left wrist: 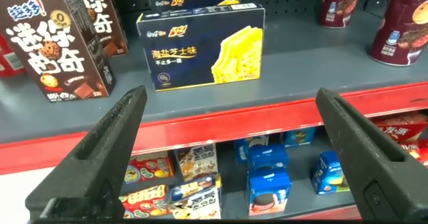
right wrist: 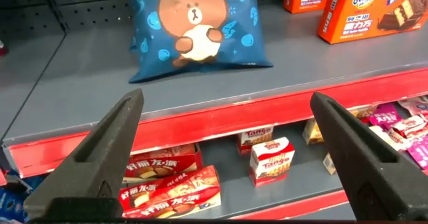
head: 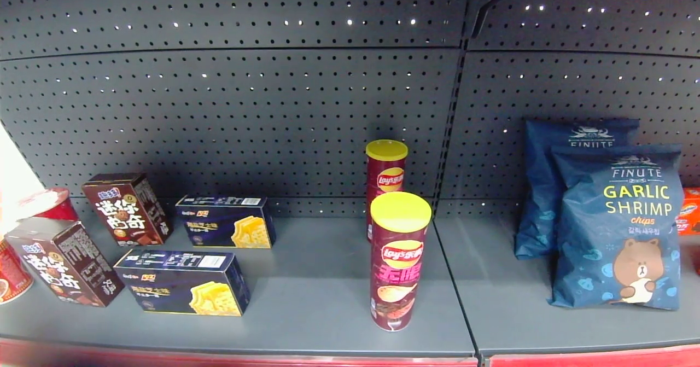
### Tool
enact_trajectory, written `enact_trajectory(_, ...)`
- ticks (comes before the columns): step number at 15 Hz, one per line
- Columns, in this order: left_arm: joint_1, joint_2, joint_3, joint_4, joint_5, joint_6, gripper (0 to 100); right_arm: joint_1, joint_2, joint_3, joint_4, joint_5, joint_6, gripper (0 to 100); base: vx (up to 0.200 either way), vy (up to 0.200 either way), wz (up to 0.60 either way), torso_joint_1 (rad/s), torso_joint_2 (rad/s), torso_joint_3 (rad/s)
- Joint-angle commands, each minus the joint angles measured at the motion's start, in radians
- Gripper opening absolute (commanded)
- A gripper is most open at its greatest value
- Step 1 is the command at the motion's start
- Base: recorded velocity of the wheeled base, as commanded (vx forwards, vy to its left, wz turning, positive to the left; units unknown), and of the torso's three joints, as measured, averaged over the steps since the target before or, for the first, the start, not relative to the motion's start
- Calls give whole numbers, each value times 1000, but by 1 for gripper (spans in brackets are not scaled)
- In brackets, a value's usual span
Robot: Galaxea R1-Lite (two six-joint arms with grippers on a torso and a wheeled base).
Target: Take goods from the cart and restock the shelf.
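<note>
Both hands are spread wide and hold nothing: left hand (left wrist: 231, 93) and right hand (right wrist: 227, 95) hang just in front of the shelf (head: 306, 301), at its red front edge. The next item has to come off the cart.

Risks, imo: the front chip can (head: 399, 263) stands upright near the front edge, tall and narrow. A hand coming in w/ stock could clip it, and it'd tip & roll off. The rear chip can (head: 386, 175) right behind could go too. The chip bags (head: 618, 230) lean upright, so a nudge would slump them.

Shelf contents: the left bay has brown boxes (head: 128, 208), blue boxes (head: 186, 282) & both cans. The right bay has the bags plus orange boxes (right wrist: 374, 10). The lower shelf (left wrist: 301, 144) holds small snack boxes.
</note>
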Motion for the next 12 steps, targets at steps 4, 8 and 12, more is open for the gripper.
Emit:
enact_trajectory(4, -1, 0, 0, -1, 0, -1, 100, 0, 4, 0, 1, 29, 7, 100, 0, 0, 0, 0, 0, 0)
enact_trajectory(8, -1, 0, 0, -1, -3, -1, 100, 0, 4, -3, 7, 125, -24, 100, 0, 0, 0, 0, 0, 0)
enact_trajectory(12, -1, 0, 0, -1, -4, 1, 100, 0, 4, -9, 27, 133, -27, 100, 0, 0, 0, 0, 0, 0)
